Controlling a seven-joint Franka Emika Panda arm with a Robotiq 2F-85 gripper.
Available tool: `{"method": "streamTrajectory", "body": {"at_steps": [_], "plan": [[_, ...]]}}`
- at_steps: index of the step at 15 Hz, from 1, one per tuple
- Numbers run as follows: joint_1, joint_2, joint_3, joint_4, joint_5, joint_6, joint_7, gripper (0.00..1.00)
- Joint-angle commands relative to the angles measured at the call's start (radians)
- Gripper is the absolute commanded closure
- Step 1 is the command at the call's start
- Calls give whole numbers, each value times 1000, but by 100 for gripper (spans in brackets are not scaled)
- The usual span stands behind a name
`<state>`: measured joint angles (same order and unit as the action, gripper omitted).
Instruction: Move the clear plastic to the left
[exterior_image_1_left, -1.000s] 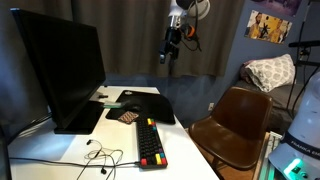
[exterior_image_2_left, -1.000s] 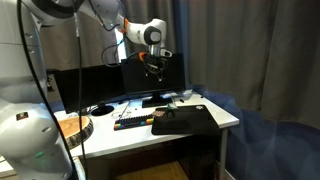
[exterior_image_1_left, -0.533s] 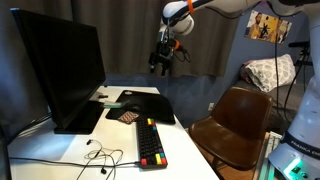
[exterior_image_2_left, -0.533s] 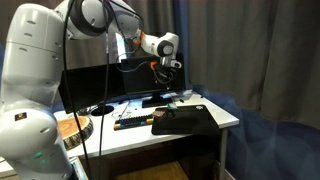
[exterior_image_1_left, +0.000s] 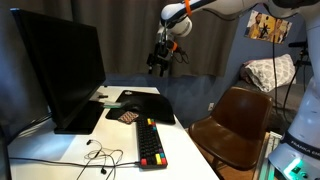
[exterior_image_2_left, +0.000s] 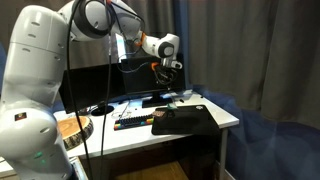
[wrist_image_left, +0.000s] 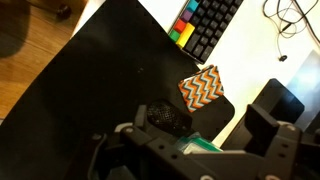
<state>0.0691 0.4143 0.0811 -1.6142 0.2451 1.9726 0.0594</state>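
Note:
The clear plastic (wrist_image_left: 197, 146) shows in the wrist view as a green-edged see-through piece on the white desk just beyond the black mat (wrist_image_left: 100, 80). In both exterior views it lies by the monitor foot (exterior_image_1_left: 103, 97) (exterior_image_2_left: 180, 96). My gripper (exterior_image_1_left: 160, 64) (exterior_image_2_left: 163, 76) hangs high above the desk, over the mat's far part, well clear of the plastic. In the wrist view its jaws (wrist_image_left: 195, 135) stand wide apart with nothing between them.
A black monitor (exterior_image_1_left: 60, 70) stands on the white desk. A keyboard with coloured keys (exterior_image_1_left: 150, 142) (wrist_image_left: 205, 25), a zigzag coaster (exterior_image_1_left: 125, 117) (wrist_image_left: 203, 88) and a thin black earphone cable (exterior_image_1_left: 100, 155) lie near the mat. A brown chair (exterior_image_1_left: 235, 120) stands beside the desk.
Over the last second the gripper has come down a little and shifted sideways over the mat. Nothing on the desk has moved.

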Motion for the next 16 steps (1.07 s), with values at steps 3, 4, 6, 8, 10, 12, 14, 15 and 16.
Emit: {"method": "streamTrajectory", "body": {"at_steps": [3, 4, 6, 8, 10, 12, 14, 15, 16], "plan": [[13, 238, 22, 159, 70, 89, 100, 0], [12, 287, 25, 197, 91, 102, 125, 0], [-2, 375, 37, 276, 148, 121, 171, 0], [-12, 452, 42, 349, 191, 150, 211, 0], [-25, 520, 50, 419, 232, 185, 245, 0], [-34, 580, 58, 481, 267, 229, 285, 0], [-41, 636, 70, 539, 297, 287, 323, 0], [-40, 662, 76, 563, 309, 321, 343, 0], [-38, 686, 79, 587, 309, 342, 360, 0]]}}
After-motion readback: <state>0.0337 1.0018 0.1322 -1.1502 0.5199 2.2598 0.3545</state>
